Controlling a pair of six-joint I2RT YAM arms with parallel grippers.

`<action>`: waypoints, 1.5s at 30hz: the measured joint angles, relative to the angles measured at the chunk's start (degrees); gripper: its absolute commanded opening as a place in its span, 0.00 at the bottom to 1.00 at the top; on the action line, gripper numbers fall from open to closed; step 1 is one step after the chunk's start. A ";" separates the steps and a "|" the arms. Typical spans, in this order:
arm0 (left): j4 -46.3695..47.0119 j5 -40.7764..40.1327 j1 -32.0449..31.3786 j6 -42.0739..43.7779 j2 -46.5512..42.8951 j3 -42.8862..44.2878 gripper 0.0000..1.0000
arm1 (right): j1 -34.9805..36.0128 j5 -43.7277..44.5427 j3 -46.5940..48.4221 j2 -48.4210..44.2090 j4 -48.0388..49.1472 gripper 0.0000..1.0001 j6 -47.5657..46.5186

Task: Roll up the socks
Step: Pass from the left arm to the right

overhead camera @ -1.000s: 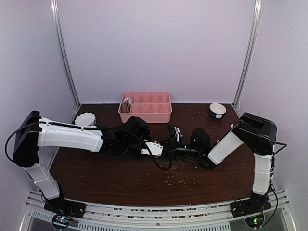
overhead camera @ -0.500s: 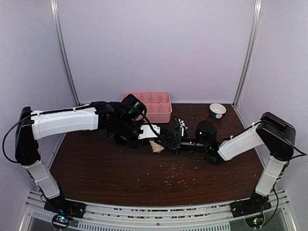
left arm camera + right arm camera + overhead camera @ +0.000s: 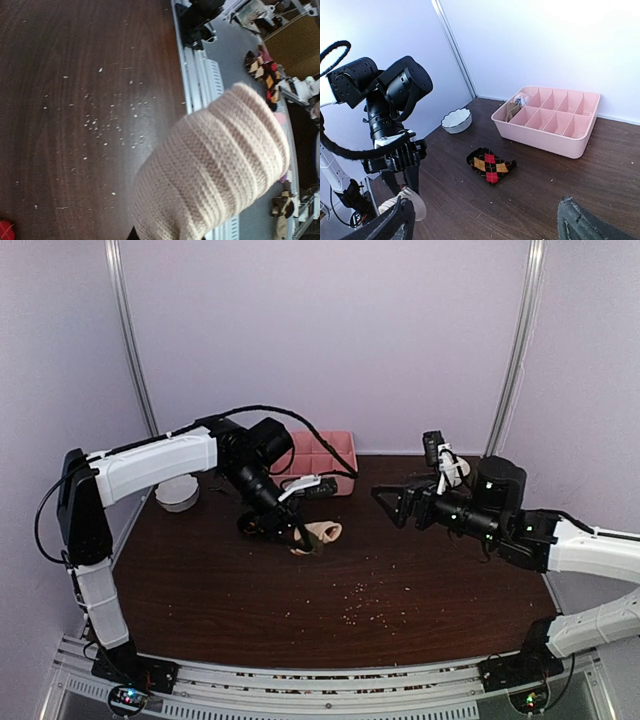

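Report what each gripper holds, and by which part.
Left gripper pinches the cream ribbed knit sock near one end; its rounded end sticks free. Right gripper is open, holding nothing.

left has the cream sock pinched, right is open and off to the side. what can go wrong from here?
1. The left gripper pinches the cream sock by one end, the rest hanging loose above the table; it may slip out.
2. The right gripper is open and well away, so nothing backs up that hold.
3. Crumbs on the table could cling to it.

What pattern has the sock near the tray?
Sock: black with red and orange diamonds, best in right wrist view.
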 measured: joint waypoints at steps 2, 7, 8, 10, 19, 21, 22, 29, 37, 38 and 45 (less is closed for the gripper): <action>-4.07 4.52 0.07 0.68 1.05 2.21 0.00 | -0.59 -0.76 -1.16 -1.79 0.55 1.00 -1.53; -10.93 12.74 0.07 4.13 2.21 5.25 0.00 | -0.48 -4.00 0.11 -0.07 -4.20 1.00 -8.31; -12.13 14.05 0.07 4.87 2.21 5.27 0.00 | 0.59 -2.54 1.57 0.37 -6.84 1.00 -10.69; -13.75 16.00 0.07 5.68 2.21 5.27 0.00 | 3.58 2.38 3.63 0.26 -9.75 1.00 -14.49; -13.42 20.24 0.11 4.74 -1.77 0.57 0.00 | 5.42 14.56 -0.37 -11.37 -7.19 0.93 -10.84; -12.87 20.65 0.11 4.00 -2.56 0.04 0.00 | 7.08 10.88 1.73 -9.81 -8.02 0.97 -10.71; -12.50 20.87 0.11 3.61 -2.73 -0.04 0.00 | 8.17 8.50 2.84 -8.44 -7.98 1.00 -10.60; -10.88 22.01 0.13 1.88 -2.80 -0.83 0.00 | 14.51 -5.44 7.98 1.53 -7.48 1.00 -10.27; -10.67 22.40 0.13 1.51 -2.86 -1.42 0.00 | 16.46 -10.84 11.80 7.96 -4.04 1.00 -10.54; -10.67 22.43 0.13 1.51 -2.86 -1.44 0.00 | 16.70 -10.95 12.15 8.74 -3.67 1.00 -10.64; -10.80 22.69 0.13 1.60 -2.86 -1.42 0.00 | 17.38 -11.78 14.29 13.25 -3.48 0.84 -11.15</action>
